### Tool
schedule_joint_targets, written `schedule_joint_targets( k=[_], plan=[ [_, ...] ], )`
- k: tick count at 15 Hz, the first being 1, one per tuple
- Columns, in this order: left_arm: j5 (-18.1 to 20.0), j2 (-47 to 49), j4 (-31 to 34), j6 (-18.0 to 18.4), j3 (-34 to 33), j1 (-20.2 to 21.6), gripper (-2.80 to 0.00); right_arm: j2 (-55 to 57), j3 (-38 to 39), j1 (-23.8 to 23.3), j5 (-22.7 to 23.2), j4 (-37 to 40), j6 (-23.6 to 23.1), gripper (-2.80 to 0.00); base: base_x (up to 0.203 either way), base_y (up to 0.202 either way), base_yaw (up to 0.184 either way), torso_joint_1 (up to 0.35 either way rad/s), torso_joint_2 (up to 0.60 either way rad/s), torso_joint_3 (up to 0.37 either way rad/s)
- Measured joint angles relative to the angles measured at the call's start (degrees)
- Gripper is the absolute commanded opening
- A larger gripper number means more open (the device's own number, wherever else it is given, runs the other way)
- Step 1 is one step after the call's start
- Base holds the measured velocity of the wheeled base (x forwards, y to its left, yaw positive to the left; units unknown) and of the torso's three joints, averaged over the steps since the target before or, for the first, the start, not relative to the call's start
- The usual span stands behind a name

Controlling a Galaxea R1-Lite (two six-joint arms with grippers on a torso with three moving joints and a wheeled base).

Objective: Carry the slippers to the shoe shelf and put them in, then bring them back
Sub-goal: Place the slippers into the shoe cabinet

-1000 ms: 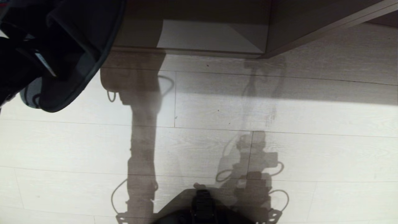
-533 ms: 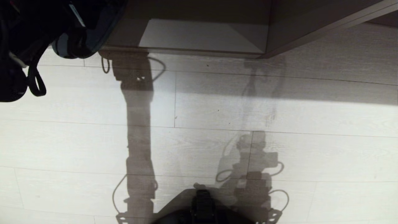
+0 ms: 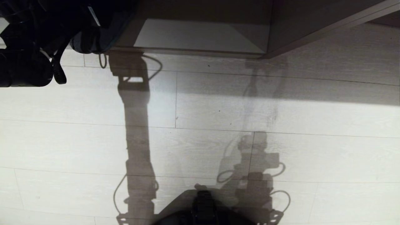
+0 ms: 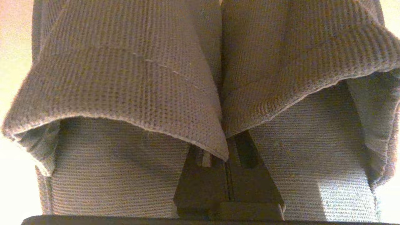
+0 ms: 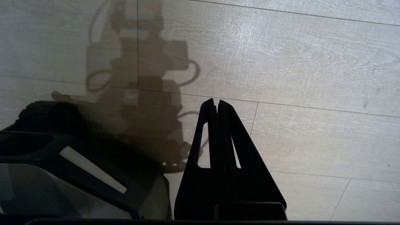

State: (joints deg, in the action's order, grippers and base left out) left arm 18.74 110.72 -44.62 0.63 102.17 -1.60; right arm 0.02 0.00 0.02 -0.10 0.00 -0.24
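My left gripper is clenched on the pair of grey-blue waffle-weave fabric slippers; through the wrist camera the two lie side by side, touching, with the dark fingers pinching their inner edges. From the head camera I see the left arm at upper left, slippers dark against the light, hanging at the front lip of the low taupe laminate shoe shelf, above the pale wood-plank floor. My right gripper is pressed closed, empty, pointing at floor beside the base.
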Motion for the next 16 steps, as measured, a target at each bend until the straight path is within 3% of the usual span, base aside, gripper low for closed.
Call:
schedule_joint_targets(
  k=[4,7,12,16],
  plan=[
    [-5.97,2.39,6.2,0.33,8.18,0.2,-2.8,0.0,0.0,0.02,0.02,0.0,0.02,-2.8,0.0,0.0,0.0,0.0,0.0,0.0],
    [-10.21,2.59,8.11,0.29,9.21,-1.38,-2.8,0.0,0.0,0.0,0.02,0.0,-0.02,-2.8,0.0,0.0,0.0,0.0,0.0,0.0],
    [-20.35,1.58,11.38,-0.15,9.37,-5.87,-2.8,0.0,0.0,0.02,0.0,0.0,0.0,-2.8,0.0,0.0,0.0,0.0,0.0,0.0],
    [-21.55,1.86,11.24,-0.89,9.59,-7.1,-2.8,0.0,0.0,0.02,0.0,0.0,0.02,-2.8,0.0,0.0,0.0,0.0,0.0,0.0]
  ],
)
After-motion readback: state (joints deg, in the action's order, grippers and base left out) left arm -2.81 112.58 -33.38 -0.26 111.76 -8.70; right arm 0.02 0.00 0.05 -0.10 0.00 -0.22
